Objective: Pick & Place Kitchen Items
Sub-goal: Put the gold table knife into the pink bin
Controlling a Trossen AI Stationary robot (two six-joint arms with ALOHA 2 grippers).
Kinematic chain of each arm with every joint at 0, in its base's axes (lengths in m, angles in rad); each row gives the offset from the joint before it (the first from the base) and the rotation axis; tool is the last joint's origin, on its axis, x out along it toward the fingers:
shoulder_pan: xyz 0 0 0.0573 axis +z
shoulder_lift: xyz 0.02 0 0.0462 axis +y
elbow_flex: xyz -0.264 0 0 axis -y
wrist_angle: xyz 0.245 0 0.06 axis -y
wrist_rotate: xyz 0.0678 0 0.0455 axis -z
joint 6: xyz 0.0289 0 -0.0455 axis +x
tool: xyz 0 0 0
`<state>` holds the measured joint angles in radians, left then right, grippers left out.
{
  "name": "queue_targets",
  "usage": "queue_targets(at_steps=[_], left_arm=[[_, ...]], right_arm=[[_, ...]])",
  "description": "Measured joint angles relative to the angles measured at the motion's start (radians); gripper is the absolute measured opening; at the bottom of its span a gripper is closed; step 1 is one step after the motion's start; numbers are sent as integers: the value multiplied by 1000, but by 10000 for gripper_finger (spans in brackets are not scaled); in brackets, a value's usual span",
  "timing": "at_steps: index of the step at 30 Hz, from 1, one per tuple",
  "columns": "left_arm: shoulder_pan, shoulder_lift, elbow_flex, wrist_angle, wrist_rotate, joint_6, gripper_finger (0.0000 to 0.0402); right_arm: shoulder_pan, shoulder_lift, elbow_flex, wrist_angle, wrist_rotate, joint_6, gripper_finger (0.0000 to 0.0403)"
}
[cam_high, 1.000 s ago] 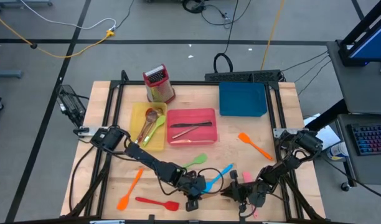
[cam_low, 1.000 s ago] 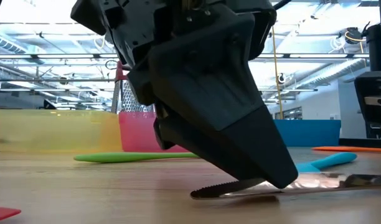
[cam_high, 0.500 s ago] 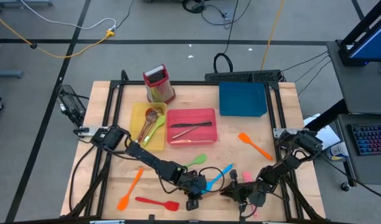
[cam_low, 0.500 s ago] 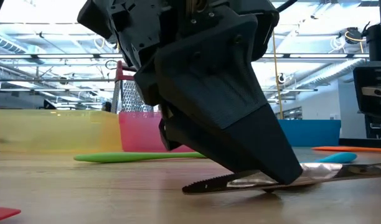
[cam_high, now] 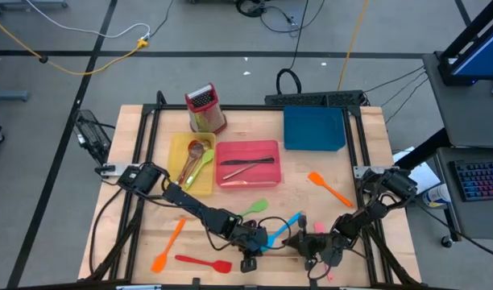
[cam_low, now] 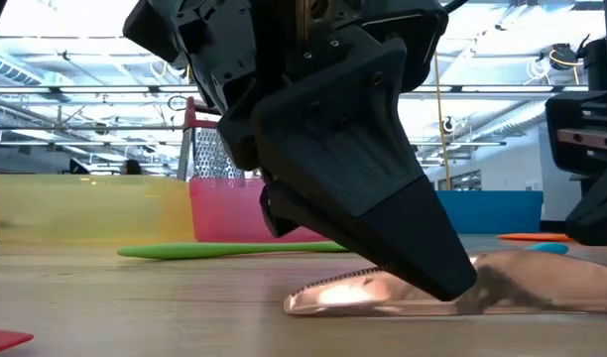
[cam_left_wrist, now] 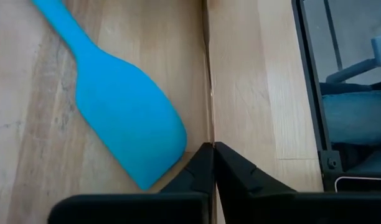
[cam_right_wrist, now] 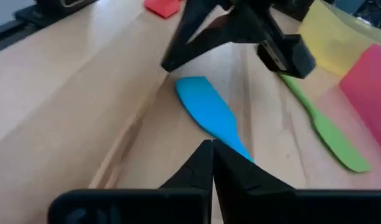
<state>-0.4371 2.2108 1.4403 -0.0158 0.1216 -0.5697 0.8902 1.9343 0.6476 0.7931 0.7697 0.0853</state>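
A grey workshop floor (cam_high: 61,80) crossed by dark tape lines and loose yellow and black cables surrounds a pale butcher-block wooden counter (cam_high: 367,161) framed by black rails. Seen level across the counter, the room behind has a ceiling of white beams and strip lights. At the room's right edge stands a desk with a lit keyboard (cam_high: 478,179).

At the counter's far side sit a blue rectangular tray (cam_high: 314,129), a pink rectangular tray (cam_high: 247,179) holding dark metal cutlery, a yellow rectangular tray (cam_high: 179,165) holding a green spoon and copper-coloured pieces, and an upright red-topped metal box grater (cam_high: 205,109).

Two dark arms reach to the near edge. The left claw (cam_high: 253,250) and the right claw (cam_high: 309,243) are both pinched fully together, tips nearly meeting on the wood. In the level view a shiny flat metal piece (cam_low: 403,296), possibly a knife, lies under a claw's tip; whether it is gripped is unclear.

Loose utensils lie about: a blue silicone spatula (cam_high: 280,229) between the claws, a green spoon (cam_high: 253,210), an orange spatula (cam_high: 329,188) to the right, another orange spatula (cam_high: 168,245) and a red spatula (cam_high: 204,262) to the left.
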Motion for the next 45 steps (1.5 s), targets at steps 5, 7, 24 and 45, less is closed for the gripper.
queue_targets(at_steps=[5,7,24,45], left_arm=[[0,0,0,-1,-18,0,9],[-1,0,0,-3,-26,0,8],[-24,-39,1,-7,-160,11,4],[72,-358,1,-483,-484,57,2]], right_arm=[[1,0,0,47,-8,0,19],[1,0,0,88,-8,0,28],[56,-201,0,195,-16,-29,57],[87,-331,0,43,-118,49,57]])
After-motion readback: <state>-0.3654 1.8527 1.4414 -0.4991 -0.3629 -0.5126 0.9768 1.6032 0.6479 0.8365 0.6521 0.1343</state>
